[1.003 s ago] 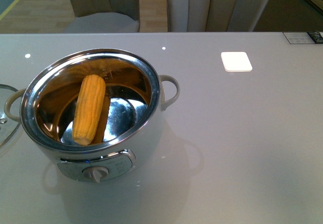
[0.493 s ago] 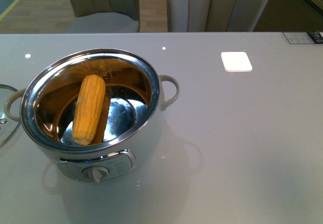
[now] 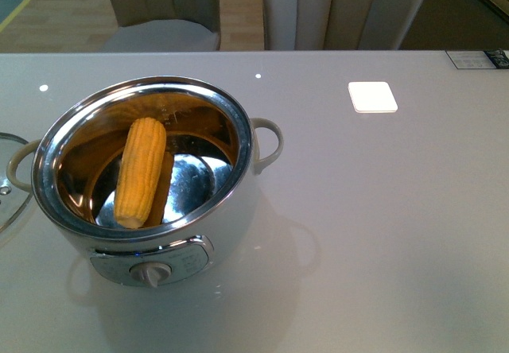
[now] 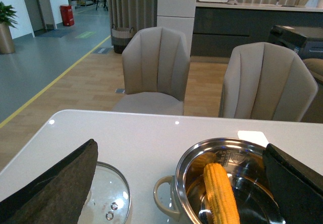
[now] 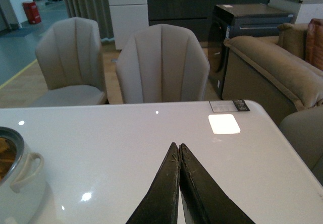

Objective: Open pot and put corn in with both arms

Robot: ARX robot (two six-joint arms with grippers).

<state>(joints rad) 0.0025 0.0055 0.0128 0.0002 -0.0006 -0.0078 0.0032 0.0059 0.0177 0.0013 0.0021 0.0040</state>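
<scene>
The white pot stands uncovered on the table's left half, its steel bowl showing. A yellow corn cob lies inside it, leaning against the bowl's wall; the same corn shows in the left wrist view. My left gripper is open, held high and back from the pot, with its two black fingers spread wide. My right gripper is shut with nothing in it, above bare table to the right of the pot. Neither arm shows in the front view.
The glass lid lies flat on the table just left of the pot; in the left wrist view the lid shows its knob fittings. A white square pad sits at the back right. Two beige chairs stand behind the table.
</scene>
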